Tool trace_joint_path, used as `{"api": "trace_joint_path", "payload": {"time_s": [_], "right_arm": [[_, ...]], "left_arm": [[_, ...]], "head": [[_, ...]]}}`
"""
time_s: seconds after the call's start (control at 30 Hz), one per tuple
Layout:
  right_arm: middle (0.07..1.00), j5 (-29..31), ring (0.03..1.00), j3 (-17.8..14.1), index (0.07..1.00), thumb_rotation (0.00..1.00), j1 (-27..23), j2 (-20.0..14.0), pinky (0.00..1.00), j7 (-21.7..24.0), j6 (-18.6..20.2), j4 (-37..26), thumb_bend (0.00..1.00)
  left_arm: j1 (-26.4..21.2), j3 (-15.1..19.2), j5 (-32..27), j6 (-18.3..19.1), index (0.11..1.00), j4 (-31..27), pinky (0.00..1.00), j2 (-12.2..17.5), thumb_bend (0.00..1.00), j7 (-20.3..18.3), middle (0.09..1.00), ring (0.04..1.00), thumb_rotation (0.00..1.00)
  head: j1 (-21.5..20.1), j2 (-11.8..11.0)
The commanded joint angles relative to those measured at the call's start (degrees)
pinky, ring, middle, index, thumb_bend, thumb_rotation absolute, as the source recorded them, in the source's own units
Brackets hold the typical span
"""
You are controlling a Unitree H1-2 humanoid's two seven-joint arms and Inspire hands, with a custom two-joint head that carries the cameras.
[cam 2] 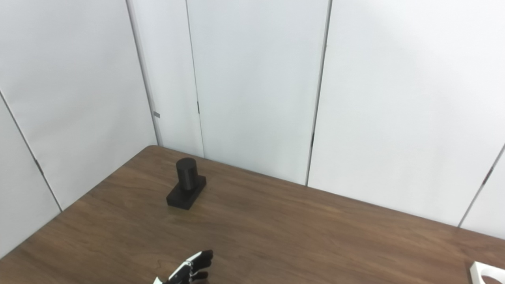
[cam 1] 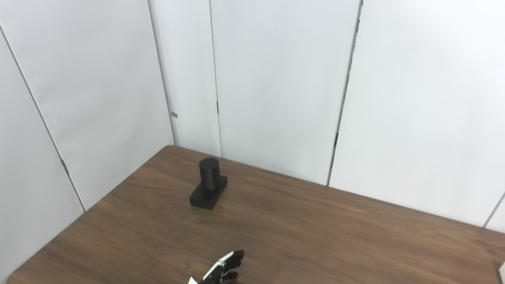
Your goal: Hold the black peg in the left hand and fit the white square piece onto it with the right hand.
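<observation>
The black peg (cam 1: 208,182), a short cylinder on a rectangular black base, stands upright on the wooden table (cam 1: 315,228) near its far left corner. Only the fingertips of my left hand (cam 1: 223,268) show at the bottom edge, stretched out over the table, holding nothing and well short of the peg. A corner of the white square piece (cam 2: 487,271) lies on the table at the bottom right edge; most of it is cut off by the frame. My right hand is out of sight.
White panel walls (cam 1: 276,79) close in the table at the back and on the left. The table's rounded far left corner (cam 1: 169,148) lies just behind the peg.
</observation>
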Motion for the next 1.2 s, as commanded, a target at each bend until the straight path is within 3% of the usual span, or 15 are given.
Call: {"api": "trace_joint_path", "payload": {"time_s": [0.0,0.07,0.13,0.23,0.33,0.4,0.6,0.83,1.17], "right_arm": [[0.981,-0.5,1.000,0.2,0.966,0.99,-0.1,0.2,1.00,0.2,-1.0,1.9,0.53],[0.981,-0.3,1.000,0.3,0.964,0.98,-0.3,0.3,1.00,0.2,-1.0,2.1,0.53],[0.979,-0.2,1.000,0.3,0.963,0.98,-0.3,0.2,1.00,0.4,-1.0,2.3,0.53],[0.973,-0.6,1.000,0.5,0.960,0.98,-0.4,0.2,1.00,0.4,-0.9,2.5,0.54],[0.975,-0.7,1.000,0.8,0.963,0.98,-0.5,0.3,1.00,0.5,-0.9,2.5,0.53],[0.972,-0.9,1.000,0.8,0.961,0.98,-0.5,0.4,1.00,0.5,-0.9,2.5,0.52],[0.962,-1.3,1.000,1.1,0.952,0.98,-0.4,0.9,1.00,0.3,-1.3,2.6,0.50],[0.960,-2.1,0.982,1.5,0.947,0.98,-0.3,1.3,1.00,0.2,-1.7,2.7,0.54],[0.942,-2.3,0.936,1.9,0.940,0.98,0.5,1.9,0.94,0.2,-2.1,1.7,0.52]], "left_arm": [[-0.5,0.4,3.1,3.9,0.859,-3.0,0.76,-5.9,0.65,1.7,0.872,0.856,0.37],[-1.4,2.0,7.8,7.5,0.841,-5.8,0.71,-6.4,0.72,4.4,0.846,0.822,0.26],[-3.0,4.5,12.1,12.0,0.805,-8.4,0.68,-6.2,0.83,6.7,0.815,0.785,0.23],[-5.4,7.3,16.3,20.9,0.829,-12.1,0.71,-3.8,0.92,5.5,0.839,0.816,0.32],[-8.2,9.2,23.5,31.9,0.878,-14.7,0.63,-0.4,0.96,2.0,0.837,0.777,0.48],[-10.0,9.9,26.4,35.7,0.895,-14.6,0.64,1.5,0.96,0.5,0.859,0.798,0.52],[-15.7,11.3,34.7,39.3,0.895,-8.8,0.77,6.7,0.94,-0.3,0.920,0.901,0.63],[-22.9,15.0,42.8,40.3,0.884,-2.0,0.95,8.0,0.91,-6.2,0.933,0.943,0.74],[-31.6,15.9,48.4,40.3,0.877,10.9,0.96,11.1,0.89,-8.7,0.950,0.961,0.74]], "head": [[-0.2,0.1],[-0.3,0.0],[-0.3,0.0],[-0.3,-0.2],[-0.3,-0.2],[-0.3,-0.2],[-0.4,-0.1],[-1.0,0.1],[-1.6,0.8]]}}
